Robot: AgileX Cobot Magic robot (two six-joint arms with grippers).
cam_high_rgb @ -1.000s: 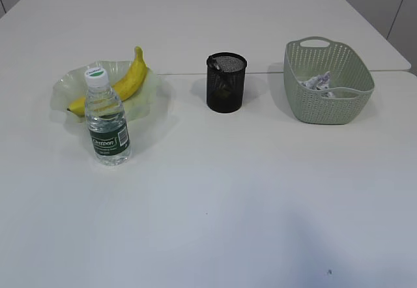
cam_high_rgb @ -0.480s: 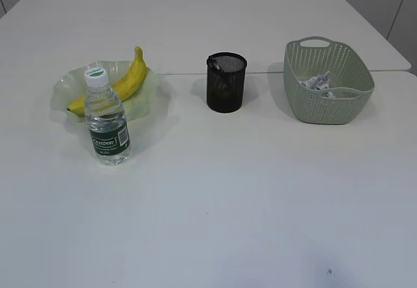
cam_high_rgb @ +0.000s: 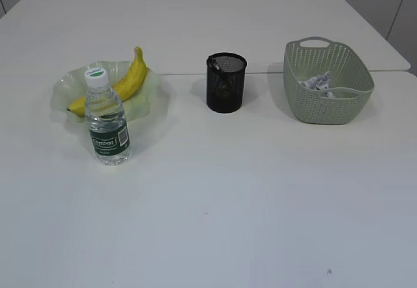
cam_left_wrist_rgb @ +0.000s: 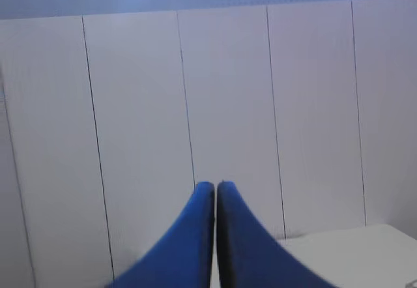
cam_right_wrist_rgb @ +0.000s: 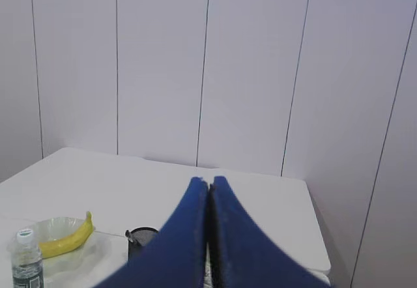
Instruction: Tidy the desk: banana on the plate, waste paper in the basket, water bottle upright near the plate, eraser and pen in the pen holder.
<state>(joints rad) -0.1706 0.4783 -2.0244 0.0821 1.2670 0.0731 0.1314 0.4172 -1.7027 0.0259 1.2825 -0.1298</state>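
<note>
A yellow banana [cam_high_rgb: 125,79] lies on the pale green plate [cam_high_rgb: 65,83] at the left. A clear water bottle [cam_high_rgb: 107,122] with a white cap stands upright just in front of the plate. A black mesh pen holder [cam_high_rgb: 226,83] stands mid-table with a pen end showing at its rim. Crumpled waste paper [cam_high_rgb: 318,83] lies in the green basket [cam_high_rgb: 326,105] at the right. The eraser is not visible. My left gripper [cam_left_wrist_rgb: 215,185] is shut and empty, facing the wall. My right gripper [cam_right_wrist_rgb: 209,180] is shut and empty, raised above the table. The banana [cam_right_wrist_rgb: 65,239], bottle [cam_right_wrist_rgb: 26,262] and holder [cam_right_wrist_rgb: 140,239] show in the right wrist view.
The white table [cam_high_rgb: 228,197] has a seam running across it behind the pen holder. A small dark speck [cam_high_rgb: 329,272] lies near the front edge. Neither arm shows in the exterior view.
A faint shadow at the front of the table has faded away. The objects have not moved.
</note>
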